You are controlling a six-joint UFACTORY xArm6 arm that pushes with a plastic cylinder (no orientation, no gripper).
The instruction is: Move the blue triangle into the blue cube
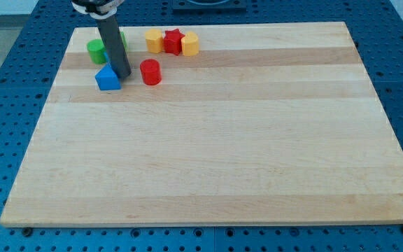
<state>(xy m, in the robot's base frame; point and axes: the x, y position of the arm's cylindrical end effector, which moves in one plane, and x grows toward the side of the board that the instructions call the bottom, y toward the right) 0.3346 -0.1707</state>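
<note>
Nearest the view's bottom of the cluster sits the blue triangle (107, 78), far toward the wooden board's (215, 161) upper-left corner, with the rod's tip (123, 74) touching or just beside the triangle's right edge — a bare rod, nothing clamped, only ready to push — and the red cylinder (150, 72) just right of the tip. Farther back from the triangle lie a green block (96, 50), partly hidden by the rod, and a yellow-red-yellow row (171, 42); no blue cube is clearly visible — it may sit behind the rod. The arm should probably first confirm the cube's place, then circle to the triangle's far side and push slowly through its centre.
</note>
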